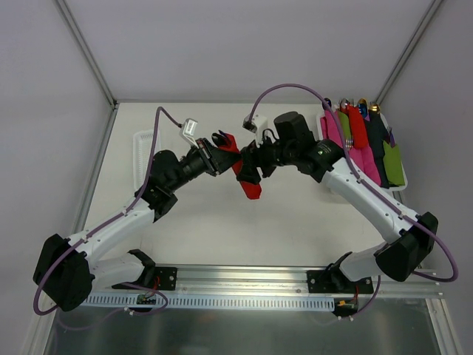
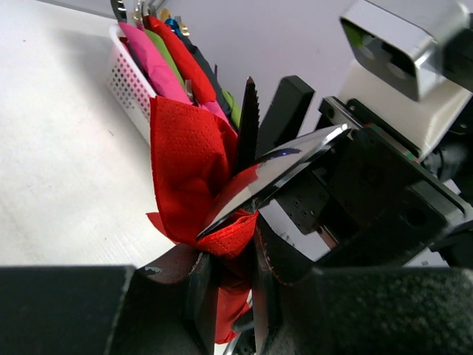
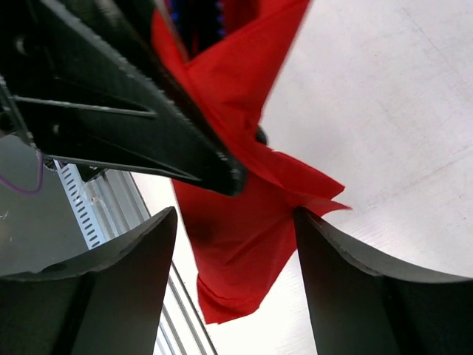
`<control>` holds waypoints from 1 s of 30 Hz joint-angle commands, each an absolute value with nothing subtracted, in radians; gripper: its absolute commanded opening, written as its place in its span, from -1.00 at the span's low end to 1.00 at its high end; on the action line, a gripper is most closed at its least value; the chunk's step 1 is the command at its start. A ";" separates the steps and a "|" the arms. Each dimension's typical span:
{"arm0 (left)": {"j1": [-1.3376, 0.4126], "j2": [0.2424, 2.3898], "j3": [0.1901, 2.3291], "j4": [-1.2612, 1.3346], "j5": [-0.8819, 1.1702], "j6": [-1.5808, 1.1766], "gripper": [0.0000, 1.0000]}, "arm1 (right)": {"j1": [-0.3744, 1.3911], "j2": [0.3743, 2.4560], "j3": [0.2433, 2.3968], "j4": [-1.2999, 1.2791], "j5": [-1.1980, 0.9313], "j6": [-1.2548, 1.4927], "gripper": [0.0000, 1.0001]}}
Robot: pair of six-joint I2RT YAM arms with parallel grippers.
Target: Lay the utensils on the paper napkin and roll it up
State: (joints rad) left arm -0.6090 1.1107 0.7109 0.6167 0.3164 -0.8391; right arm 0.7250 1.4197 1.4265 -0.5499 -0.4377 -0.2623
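Top external: the left gripper (image 1: 222, 145) and right gripper (image 1: 251, 168) meet above the middle of the white table (image 1: 222, 229). The paper napkin (image 1: 252, 191) hangs between them as a crumpled red strip, clear of the surface. A white basket (image 1: 323, 118) at the far right holds pink, green, red and dark rolled bundles (image 1: 358, 137). A white ribbed tray (image 1: 142, 148) lies far left. Purple cables (image 1: 295, 86) loop off both wrists. Plain pale walls on three sides; a slotted metal rail (image 1: 244, 302) runs along the near edge.

Left wrist: this view shows metal. One shiny spoon bowl slants up out of the bunched napkin, beside a dark serrated knife. The left jaws are closed on the napkin's gathered middle; whether they also pinch the utensils, cannot tell. The napkin's dimpled texture is visible. The right arm's grey camera housing (image 2: 403, 52) fills the upper right. Basket and bundles sit behind, upper left.

Right wrist: the right jaws stand wide apart, napkin hanging in the gap, its corner just beside one finger; contact cannot be told. A black serrated left finger (image 3: 148, 118) crosses the napkin's upper part. A dark serrated utensil is visible in the napkin at the top.
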 commanded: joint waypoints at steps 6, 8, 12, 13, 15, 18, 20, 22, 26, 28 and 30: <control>-0.617 1.124 0.744 0.770 0.383 -0.888 -1.00 | 0.698 1.430 1.466 -0.525 -0.494 -0.247 0.38; -0.618 1.129 0.744 0.775 0.385 -0.894 -1.00 | 0.698 1.428 1.466 -0.523 -0.503 -0.245 0.38; -0.617 1.132 0.738 0.788 0.382 -0.900 -1.00 | 0.698 1.425 1.457 -0.509 -0.587 -0.241 0.28; -0.618 1.134 0.738 0.790 0.382 -0.900 -1.00 | 0.698 1.424 1.454 -0.506 -0.606 -0.238 0.24; -0.618 1.132 0.738 0.792 0.379 -0.900 -1.00 | 0.699 1.427 1.448 -0.506 -0.641 -0.233 0.06; -0.618 1.134 0.741 0.798 0.379 -0.902 -1.00 | 0.698 1.428 1.433 -0.505 -0.686 -0.232 -0.23; -0.617 1.135 0.742 0.802 0.380 -0.903 -1.00 | 0.696 1.431 1.427 -0.505 -0.718 -0.226 -0.30; -0.617 1.138 0.736 0.824 0.382 -0.907 -1.00 | 0.692 1.436 1.425 -0.506 -0.755 -0.213 -0.32; -0.617 1.143 0.727 0.882 0.414 -0.923 -1.00 | 0.654 1.451 1.428 -0.505 -0.828 -0.186 -0.31; -0.617 1.152 0.724 0.920 0.432 -0.930 -1.00 | 0.637 1.459 1.428 -0.502 -0.888 -0.167 -0.29; -0.617 1.164 0.729 0.952 0.465 -0.942 -1.00 | 0.606 1.468 1.428 -0.497 -0.948 -0.155 -0.25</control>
